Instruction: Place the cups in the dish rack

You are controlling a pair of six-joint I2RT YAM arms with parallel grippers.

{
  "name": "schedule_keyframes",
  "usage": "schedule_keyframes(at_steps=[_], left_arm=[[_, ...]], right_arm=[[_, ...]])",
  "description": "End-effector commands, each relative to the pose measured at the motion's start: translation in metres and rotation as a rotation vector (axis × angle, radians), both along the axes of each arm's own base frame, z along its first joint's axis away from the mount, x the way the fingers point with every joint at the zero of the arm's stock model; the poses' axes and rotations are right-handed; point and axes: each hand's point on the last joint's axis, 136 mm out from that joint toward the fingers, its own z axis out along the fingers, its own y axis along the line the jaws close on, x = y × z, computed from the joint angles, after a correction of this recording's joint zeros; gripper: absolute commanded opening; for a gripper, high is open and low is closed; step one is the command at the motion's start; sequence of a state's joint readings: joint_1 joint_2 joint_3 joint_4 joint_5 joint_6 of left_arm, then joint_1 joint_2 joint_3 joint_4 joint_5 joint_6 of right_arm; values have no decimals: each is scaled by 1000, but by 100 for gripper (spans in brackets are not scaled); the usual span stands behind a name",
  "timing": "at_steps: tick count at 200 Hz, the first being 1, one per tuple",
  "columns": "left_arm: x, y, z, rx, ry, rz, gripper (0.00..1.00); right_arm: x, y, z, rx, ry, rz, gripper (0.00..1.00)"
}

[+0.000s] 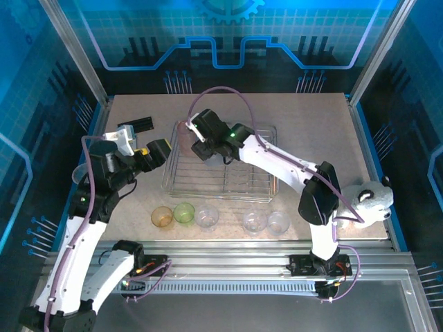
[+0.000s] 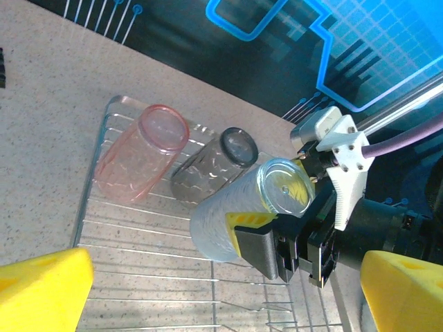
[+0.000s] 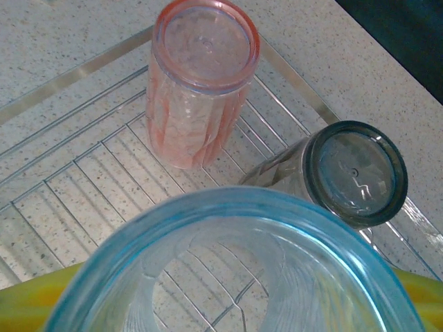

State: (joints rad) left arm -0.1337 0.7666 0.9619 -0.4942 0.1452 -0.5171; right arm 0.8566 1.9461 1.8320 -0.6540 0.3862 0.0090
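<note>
The dish rack (image 1: pixel 243 181) is a silver wire grid in mid-table. In its far left corner a pink cup (image 3: pixel 199 88) and a smoky grey cup (image 3: pixel 351 171) rest tilted, bases up. My right gripper (image 1: pixel 202 148) is shut on a tall clear cup (image 2: pixel 239 211), held slanted over the rack wires next to the grey cup; its bluish rim (image 3: pixel 208 207) is closest to the right wrist camera. One black finger with a yellow pad (image 2: pixel 257 236) presses its side. My left gripper (image 1: pixel 154 155) is open and empty at the rack's left edge, its yellow fingertips (image 2: pixel 41 287) wide apart.
Near the table's front edge stand an orange cup (image 1: pixel 162 217), a green cup (image 1: pixel 184 212) and three clear cups (image 1: pixel 207 216) in a row. A black ridged bar (image 1: pixel 142 124) lies at the back left. A white plush toy (image 1: pixel 370 200) sits at the right edge.
</note>
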Motion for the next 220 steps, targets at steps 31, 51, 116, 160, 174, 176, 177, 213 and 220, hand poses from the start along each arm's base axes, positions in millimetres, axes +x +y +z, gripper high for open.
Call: schedule_keyframes(at_steps=[31, 51, 116, 160, 174, 176, 177, 213, 220], left_arm=[[6, 14, -20, 35, 70, 83, 99], [8, 16, -28, 34, 105, 100, 99], [15, 13, -43, 6, 155, 98, 99], [20, 8, -53, -4, 199, 80, 99], [21, 7, -55, -7, 208, 79, 99], [22, 7, -55, -7, 209, 78, 99], [22, 7, -55, -7, 209, 77, 99], [26, 4, -57, -9, 220, 62, 99], [26, 3, -57, -10, 222, 60, 99]], right_arm=[[15, 4, -12, 18, -38, -25, 37], [15, 1, -21, 11, -29, -34, 37], [18, -8, -42, 0, -10, -62, 39], [24, -10, -49, 5, -14, -74, 40], [25, -11, -51, 3, -11, -79, 43], [25, -11, -51, 1, -11, -79, 43], [26, -12, -51, 1, -10, -80, 43], [30, -16, -61, 13, 11, -96, 45], [31, -16, -62, 16, 11, -96, 45]])
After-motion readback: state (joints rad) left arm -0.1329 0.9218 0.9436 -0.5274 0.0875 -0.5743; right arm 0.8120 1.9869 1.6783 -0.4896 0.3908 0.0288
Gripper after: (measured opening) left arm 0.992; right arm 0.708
